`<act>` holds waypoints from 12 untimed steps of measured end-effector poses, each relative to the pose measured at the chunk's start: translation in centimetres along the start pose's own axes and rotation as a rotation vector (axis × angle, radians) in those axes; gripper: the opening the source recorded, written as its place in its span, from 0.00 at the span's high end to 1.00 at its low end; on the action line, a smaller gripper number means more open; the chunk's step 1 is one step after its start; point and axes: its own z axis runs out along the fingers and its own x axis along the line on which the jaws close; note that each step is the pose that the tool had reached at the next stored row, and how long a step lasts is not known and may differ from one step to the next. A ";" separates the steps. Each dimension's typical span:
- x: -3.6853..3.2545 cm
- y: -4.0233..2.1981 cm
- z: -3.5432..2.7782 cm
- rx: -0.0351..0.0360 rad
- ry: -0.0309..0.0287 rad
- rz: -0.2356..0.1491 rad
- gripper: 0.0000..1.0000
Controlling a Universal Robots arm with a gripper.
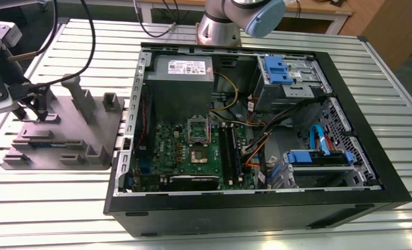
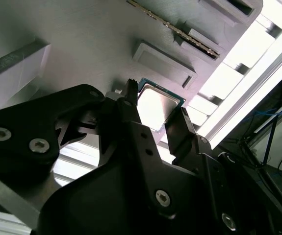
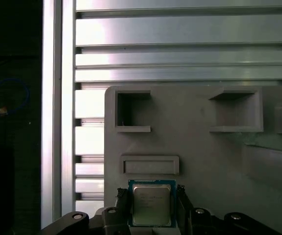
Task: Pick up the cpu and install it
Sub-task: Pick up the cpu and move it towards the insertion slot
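The silvery-topped square cpu [image 3: 152,204] lies flat on the grey tray [image 3: 204,156].

cpu [image 2: 155,105] partly hidden behind tool [image 2: 155,101], in contact, arm [image 1: 220,31] cut off at top

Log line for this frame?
stage: pick | gripper: around cpu | cpu: on grey fixture tray | install: not yet done

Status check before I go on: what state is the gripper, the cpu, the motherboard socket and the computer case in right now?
gripper, down at the fixture tray, straddling the cpu; clamped on it.
cpu, flat on the tray, metal top up, not in the socket.
socket, cover raised, looks empty.
computer case, lying on its side, side panel off.
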 end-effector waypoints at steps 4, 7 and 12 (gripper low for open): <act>0.00 0.01 -0.17 -0.0001 -0.0001 0.000 0.53; 0.01 0.02 -0.31 -0.0001 -0.0002 0.000 0.53; 0.01 0.03 -0.50 -0.0003 -0.0004 0.000 0.53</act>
